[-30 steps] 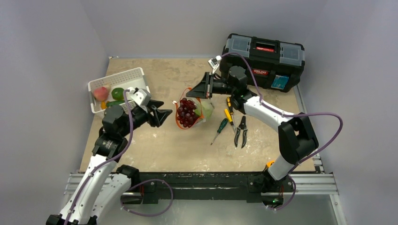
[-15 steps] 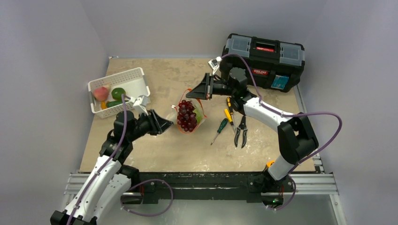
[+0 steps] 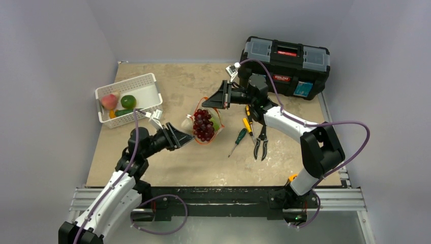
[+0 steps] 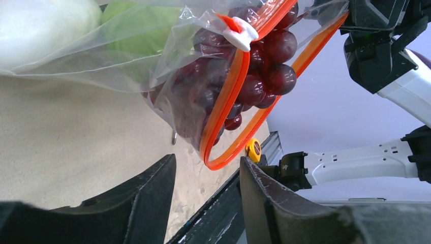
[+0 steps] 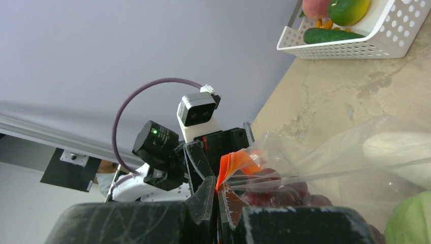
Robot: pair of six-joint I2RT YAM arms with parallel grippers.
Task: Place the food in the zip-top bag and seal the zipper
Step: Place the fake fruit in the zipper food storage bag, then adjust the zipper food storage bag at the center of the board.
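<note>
The clear zip-top bag hangs at mid-table with dark red grapes and green cabbage inside. My right gripper is shut on the upper end of its orange zipper, holding the mouth up. My left gripper stands open just left of the bag. In the left wrist view the zipper loop hangs right ahead of the open left gripper, with a white slider on it and nothing between the fingers. A peach, a green fruit and a cucumber lie in the basket.
The white slotted basket sits at the far left of the table. A black toolbox stands at the back right. Three screwdrivers and pliers lie right of the bag.
My left arm has swung from beside the basket down and right to the bag's mouth; its jaws narrowed. The right gripper has kept its hold on the zipper.
</note>
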